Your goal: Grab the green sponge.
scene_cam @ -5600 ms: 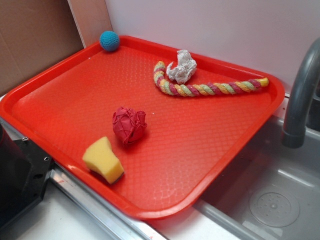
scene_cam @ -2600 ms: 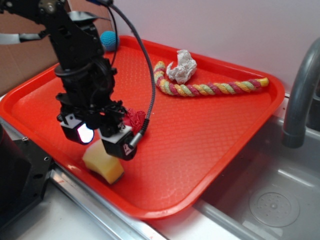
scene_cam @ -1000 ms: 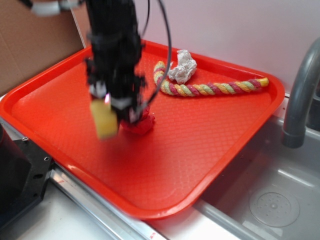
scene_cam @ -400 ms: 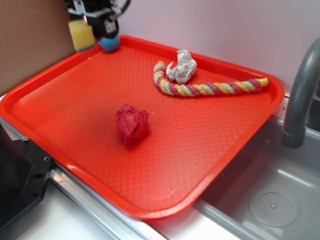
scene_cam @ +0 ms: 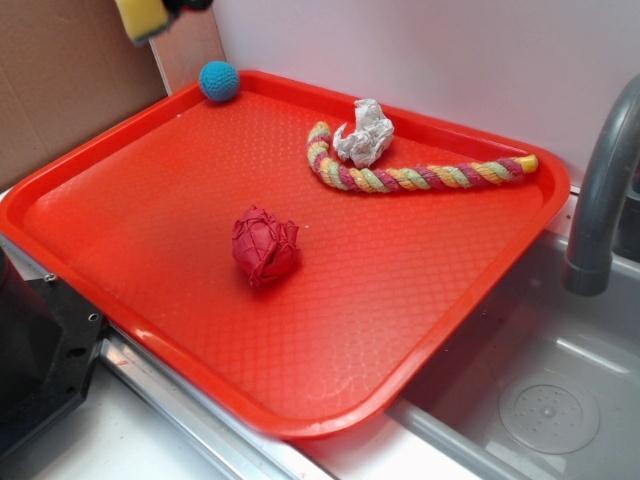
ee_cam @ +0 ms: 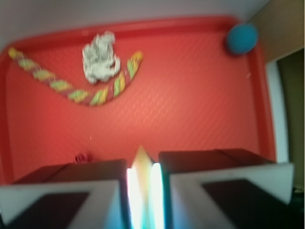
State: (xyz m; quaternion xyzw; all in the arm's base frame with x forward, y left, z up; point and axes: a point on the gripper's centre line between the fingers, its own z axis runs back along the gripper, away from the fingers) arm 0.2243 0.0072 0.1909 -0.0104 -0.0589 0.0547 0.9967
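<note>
The green sponge (scene_cam: 141,18), a yellow foam block, hangs high at the top left of the exterior view, above the tray's far left corner. Only a dark bit of my gripper (scene_cam: 180,5) shows there at the frame's top edge. In the wrist view my gripper (ee_cam: 142,191) is shut on the green sponge (ee_cam: 141,167), a thin yellow wedge squeezed between the two fingers, high above the red tray (ee_cam: 200,119).
On the red tray (scene_cam: 420,330) lie a red wrinkly ball (scene_cam: 264,247), a teal crocheted ball (scene_cam: 218,81) in the far left corner, a striped rope (scene_cam: 420,177) and a crumpled white wad (scene_cam: 364,132). A grey faucet (scene_cam: 600,190) and sink stand at right.
The gripper closed on the sponge near the tray's front left, lifted it and carried it up and toward the far left corner. It now sits almost out of the frame's top.
</note>
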